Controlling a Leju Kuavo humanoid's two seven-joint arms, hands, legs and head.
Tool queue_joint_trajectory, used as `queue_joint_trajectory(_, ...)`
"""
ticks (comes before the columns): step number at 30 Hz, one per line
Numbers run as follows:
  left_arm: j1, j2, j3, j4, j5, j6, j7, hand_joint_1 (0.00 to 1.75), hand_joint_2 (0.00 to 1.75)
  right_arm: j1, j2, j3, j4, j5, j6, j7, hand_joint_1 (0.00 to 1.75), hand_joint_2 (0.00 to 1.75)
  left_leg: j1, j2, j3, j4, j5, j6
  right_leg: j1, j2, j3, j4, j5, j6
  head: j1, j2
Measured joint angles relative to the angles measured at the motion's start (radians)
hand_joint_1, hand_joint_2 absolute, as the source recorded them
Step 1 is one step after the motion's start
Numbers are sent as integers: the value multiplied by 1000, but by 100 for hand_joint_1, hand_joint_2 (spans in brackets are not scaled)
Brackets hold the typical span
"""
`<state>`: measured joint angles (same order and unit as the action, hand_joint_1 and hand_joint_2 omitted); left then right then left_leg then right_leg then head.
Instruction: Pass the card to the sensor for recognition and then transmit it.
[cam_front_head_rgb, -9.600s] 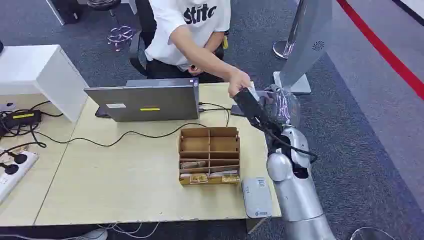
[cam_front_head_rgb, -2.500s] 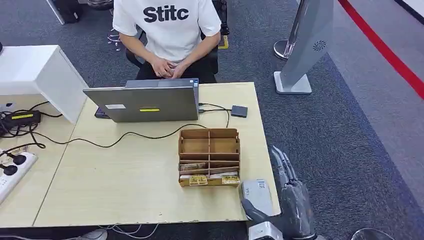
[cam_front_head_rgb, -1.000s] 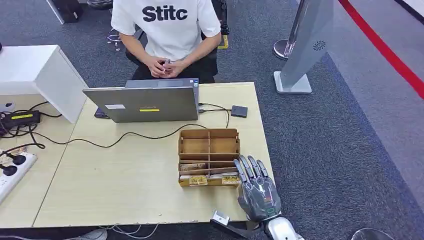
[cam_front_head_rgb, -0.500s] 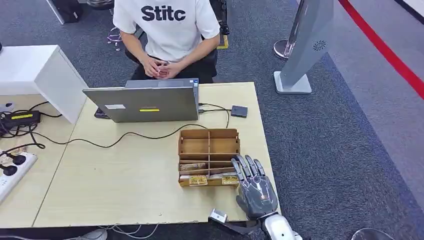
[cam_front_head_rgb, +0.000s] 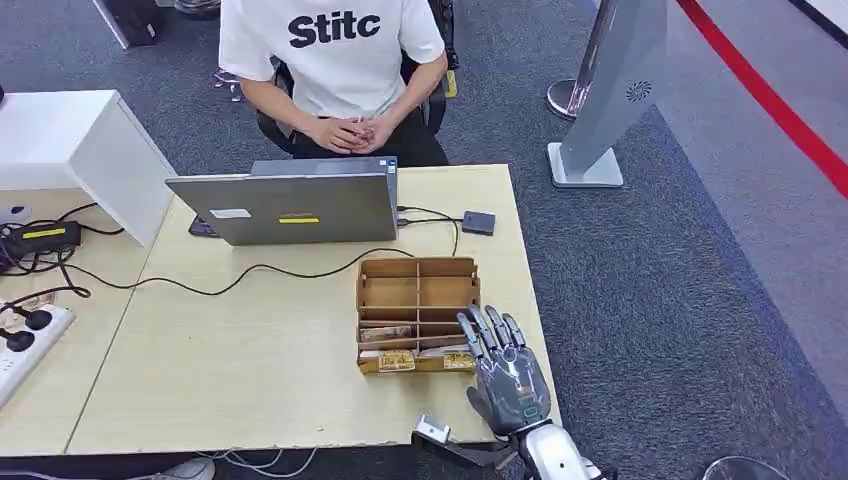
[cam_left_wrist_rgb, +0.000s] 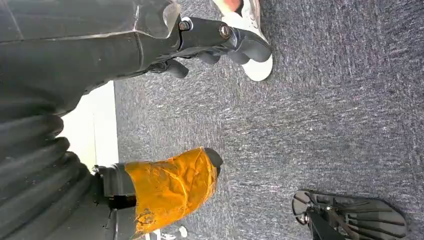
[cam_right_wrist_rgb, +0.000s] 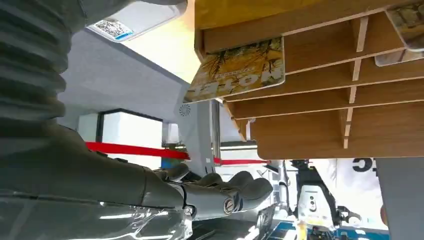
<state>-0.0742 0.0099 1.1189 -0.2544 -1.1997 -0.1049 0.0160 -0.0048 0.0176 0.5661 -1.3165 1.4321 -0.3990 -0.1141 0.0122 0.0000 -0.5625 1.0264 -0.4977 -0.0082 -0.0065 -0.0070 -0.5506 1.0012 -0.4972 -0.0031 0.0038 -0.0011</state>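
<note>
- Right hand (cam_front_head_rgb: 508, 375) sits at the near right corner of the desk (cam_front_head_rgb: 250, 370), fingers spread and straight, holding nothing; fingertips reach the right end of the wooden card organizer (cam_front_head_rgb: 418, 312).
- Right wrist view: yellow printed card (cam_right_wrist_rgb: 239, 70) stands in the organizer's front slot, edge sticking out past the divider; hand fingers (cam_right_wrist_rgb: 235, 187) lie beside it, apart from it, no contact yet.
- Head view: the same yellow cards (cam_front_head_rgb: 460, 358) line the front row, just beside the fingertips.
- White card reader (cam_right_wrist_rgb: 131, 19) lies flat on the desk under or just behind the hand; in the head view the hand hides it.
- Left hand (cam_left_wrist_rgb: 200, 45) hangs over grey carpet with nothing in it; fingers are open.
- Person (cam_front_head_rgb: 335, 60) sits behind the laptop (cam_front_head_rgb: 290, 205), hands clasped, clear of the desk.
- Step, as I judge it: reaching for a card, not gripped yet.
- Risks: the slot is narrow, so thick fingers may push the card deeper or tip it instead of pinching it; a sideways push could slide the light organizer; a thin card could slip on the way to the reader.
</note>
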Motion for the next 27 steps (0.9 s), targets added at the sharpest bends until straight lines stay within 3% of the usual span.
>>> queue_joint_trajectory(18,-1,0,0,0,-6,0,0,0,175,-28,17,0,36,-3,1,-5,0,175,0,0,0,0,0,0,0,0,0,0,0,0,0,0)
queue_joint_trajectory(19,-1,0,0,0,-6,0,0,0,175,-29,17,0,37,-5,1,-5,17,175,0,0,0,0,0,0,0,0,0,0,0,0,0,0)
queue_joint_trajectory(22,-2,0,0,0,-8,0,0,0,175,-31,18,0,40,-18,1,-9,134,175,0,0,0,0,0,0,0,0,0,0,0,0,0,0)
queue_joint_trajectory(23,-2,0,0,0,-9,0,0,0,175,-32,19,0,41,-18,1,-10,148,175,0,0,0,0,0,0,0,0,0,0,0,0,0,0)
queue_joint_trajectory(26,-2,0,0,0,-9,0,0,0,175,-35,21,0,43,-19,1,-11,162,175,0,0,0,0,0,0,0,0,0,0,0,0,0,0)
queue_joint_trajectory(27,-2,0,0,0,-9,0,0,0,175,-36,22,0,44,-19,1,-11,175,175,0,0,0,0,0,0,0,0,0,0,0,0,0,0)
